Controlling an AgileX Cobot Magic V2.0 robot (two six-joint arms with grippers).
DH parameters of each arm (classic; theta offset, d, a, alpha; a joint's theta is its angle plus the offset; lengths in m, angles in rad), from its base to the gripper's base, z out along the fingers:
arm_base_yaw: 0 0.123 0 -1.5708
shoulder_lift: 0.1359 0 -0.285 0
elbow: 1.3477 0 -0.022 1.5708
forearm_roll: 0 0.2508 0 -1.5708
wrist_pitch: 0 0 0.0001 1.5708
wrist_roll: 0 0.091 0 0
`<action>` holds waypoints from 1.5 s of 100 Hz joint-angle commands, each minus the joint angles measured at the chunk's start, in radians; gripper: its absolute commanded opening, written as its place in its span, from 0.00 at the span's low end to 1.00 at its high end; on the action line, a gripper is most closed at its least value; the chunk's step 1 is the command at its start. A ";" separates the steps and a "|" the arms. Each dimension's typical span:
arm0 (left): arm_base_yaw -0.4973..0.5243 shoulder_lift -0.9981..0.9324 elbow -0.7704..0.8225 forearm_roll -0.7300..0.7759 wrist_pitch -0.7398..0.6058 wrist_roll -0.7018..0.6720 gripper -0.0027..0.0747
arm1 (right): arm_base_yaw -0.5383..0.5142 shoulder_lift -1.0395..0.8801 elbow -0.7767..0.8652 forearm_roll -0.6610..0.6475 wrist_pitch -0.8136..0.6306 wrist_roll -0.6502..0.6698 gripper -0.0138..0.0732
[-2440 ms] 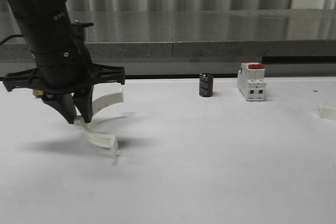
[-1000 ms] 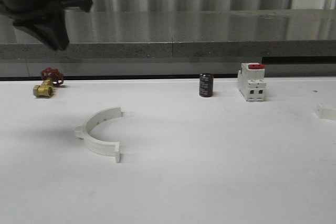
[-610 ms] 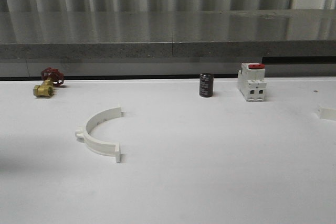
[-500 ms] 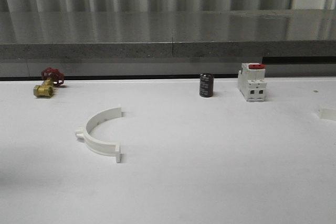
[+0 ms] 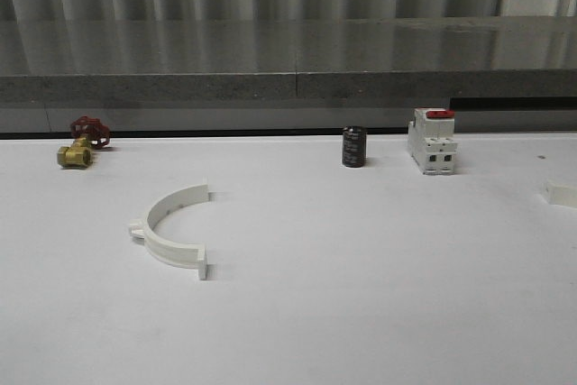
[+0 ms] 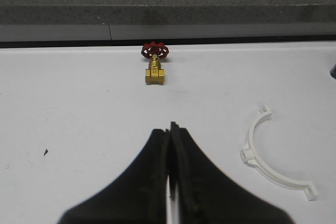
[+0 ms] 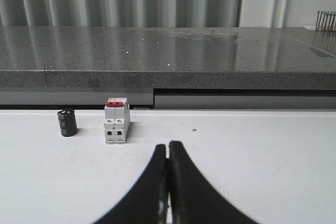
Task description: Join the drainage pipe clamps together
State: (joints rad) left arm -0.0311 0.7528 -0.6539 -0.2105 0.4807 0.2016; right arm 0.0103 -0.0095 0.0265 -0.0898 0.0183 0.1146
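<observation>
One white half-ring pipe clamp (image 5: 169, 225) lies flat on the white table (image 5: 361, 295) in the front view, on the left part of the surface, its open side turned toward the right and its small outer lug pointing left. We see a white piece (image 5: 561, 193) at the right edge of the table, cut by the frame, and cannot tell what it is. Along the far side stand a brass valve with a red handwheel (image 5: 79, 143) at the left, a small dark cylinder (image 5: 353, 146) near the middle, and just right of it a white breaker with a red switch (image 5: 432, 140). In the left wrist view, the left gripper (image 6: 169, 169) has its black fingers pressed together with nothing between them; the clamp (image 6: 274, 156) lies beside it, apart from the fingers, and the valve (image 6: 155, 65) stands farther off. In the right wrist view, the right gripper (image 7: 168, 182) is likewise closed on nothing, with the breaker (image 7: 116, 120) and the cylinder (image 7: 67, 122) beyond it.
</observation>
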 commanded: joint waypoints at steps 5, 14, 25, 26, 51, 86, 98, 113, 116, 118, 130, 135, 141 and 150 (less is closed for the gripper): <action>0.002 -0.099 0.023 -0.021 -0.090 -0.013 0.01 | 0.002 -0.020 -0.016 -0.011 -0.074 -0.003 0.08; 0.002 -0.167 0.067 -0.021 -0.093 -0.013 0.01 | 0.002 -0.020 -0.016 -0.011 -0.074 -0.003 0.08; 0.002 -0.242 0.122 -0.021 -0.093 -0.013 0.01 | 0.002 -0.020 -0.016 -0.011 -0.074 -0.003 0.08; 0.002 -0.252 0.125 -0.023 -0.093 -0.013 0.01 | 0.002 -0.020 -0.016 -0.011 -0.074 -0.003 0.08; 0.002 -0.428 0.204 -0.032 -0.093 -0.013 0.01 | 0.002 -0.020 -0.016 -0.011 -0.074 -0.003 0.08; 0.002 -0.532 0.223 -0.030 -0.091 -0.013 0.01 | 0.003 -0.020 -0.045 -0.011 -0.062 -0.003 0.08; 0.002 -0.532 0.223 -0.030 -0.091 -0.013 0.01 | 0.004 0.008 -0.137 -0.011 0.077 -0.003 0.08; 0.002 -0.532 0.223 -0.030 -0.091 -0.013 0.01 | 0.004 0.126 -0.284 -0.011 0.261 -0.003 0.08; 0.002 -0.532 0.223 -0.030 -0.091 -0.013 0.01 | 0.004 0.161 -0.310 -0.006 0.283 -0.003 0.08; 0.002 -0.532 0.223 -0.030 -0.091 -0.013 0.01 | 0.004 0.176 -0.330 -0.003 0.298 -0.003 0.08; 0.002 -0.532 0.223 -0.030 -0.091 -0.013 0.01 | 0.004 0.303 -0.441 0.007 0.389 -0.003 0.08; 0.002 -0.532 0.223 -0.030 -0.091 -0.013 0.01 | 0.004 0.354 -0.483 0.011 0.438 -0.003 0.08; 0.002 -0.532 0.223 -0.030 -0.091 -0.013 0.01 | 0.004 0.417 -0.538 0.012 0.506 -0.003 0.08; 0.002 -0.532 0.223 -0.032 -0.091 -0.013 0.01 | 0.004 0.528 -0.616 0.012 0.614 -0.003 0.09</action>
State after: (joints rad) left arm -0.0311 0.2125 -0.4055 -0.2245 0.4635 0.1961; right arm 0.0103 0.4158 -0.4960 -0.0745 0.5946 0.1134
